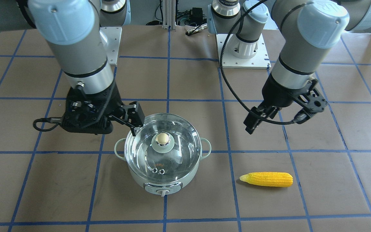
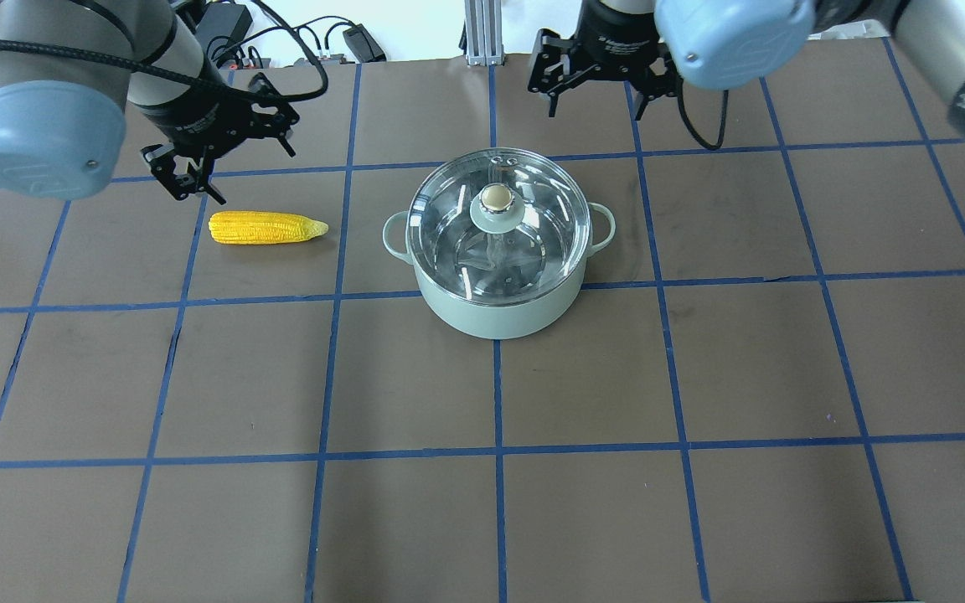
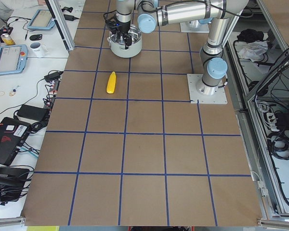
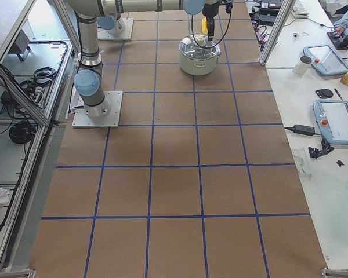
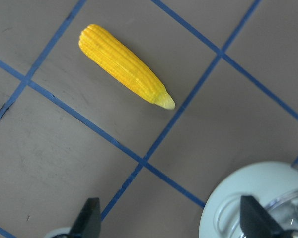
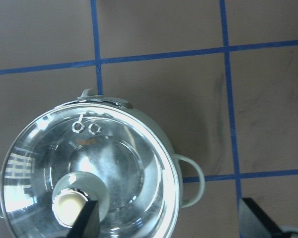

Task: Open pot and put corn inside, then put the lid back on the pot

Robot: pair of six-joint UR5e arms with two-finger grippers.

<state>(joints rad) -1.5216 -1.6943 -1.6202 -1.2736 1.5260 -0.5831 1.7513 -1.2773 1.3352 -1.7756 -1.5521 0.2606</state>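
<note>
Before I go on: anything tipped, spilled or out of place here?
Nothing stands out. The lid sits level on the pot, the corn lies flat beside it, not touching, and the left gripper and right gripper are open, empty.

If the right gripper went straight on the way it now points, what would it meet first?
The right gripper would most likely meet the lid at its rim, on the pot, well off the knob; depth is hard to judge.

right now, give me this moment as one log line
lid on pot | corn on table, apart from pot | left gripper open, empty, near corn | right gripper open, empty, by lid
</note>
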